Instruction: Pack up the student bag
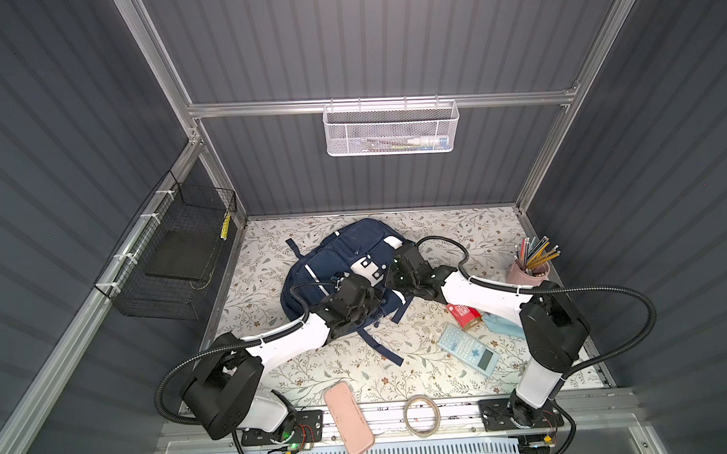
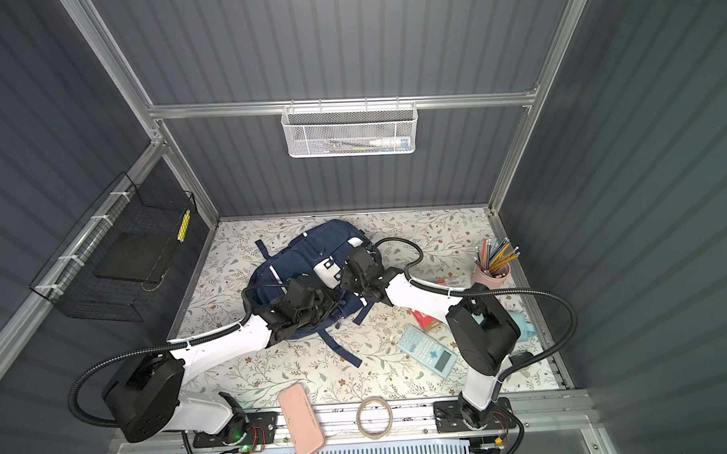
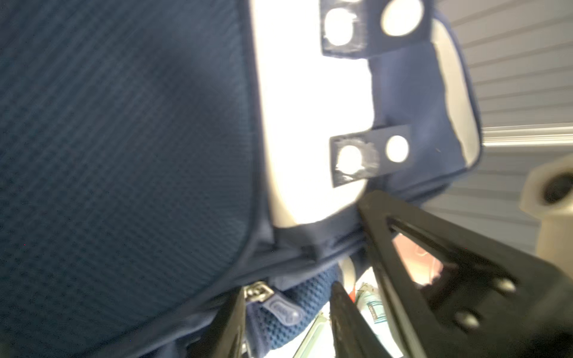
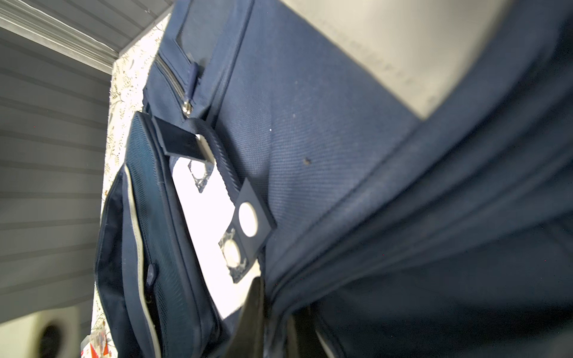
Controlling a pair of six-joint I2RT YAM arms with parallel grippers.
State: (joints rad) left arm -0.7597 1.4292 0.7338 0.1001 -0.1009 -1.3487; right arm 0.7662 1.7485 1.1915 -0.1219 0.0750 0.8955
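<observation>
Though at student bag [image 1: 346, 245], fingers [image 3: 372, 210] blurred.

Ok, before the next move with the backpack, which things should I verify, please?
1. Right pincer closed on the student bag fabric: ok, folds bunch into it.
2. Left pincer holding the bag near its zipper pull: not yet, cannot tell whether it is closing.
3. Bag opened for packing: cannot tell from these views.
4. Calculator uncovered, apart from the bag: ok.
5. Pink case fully on the floral mat: not ok, it lies across the front rail.
</observation>
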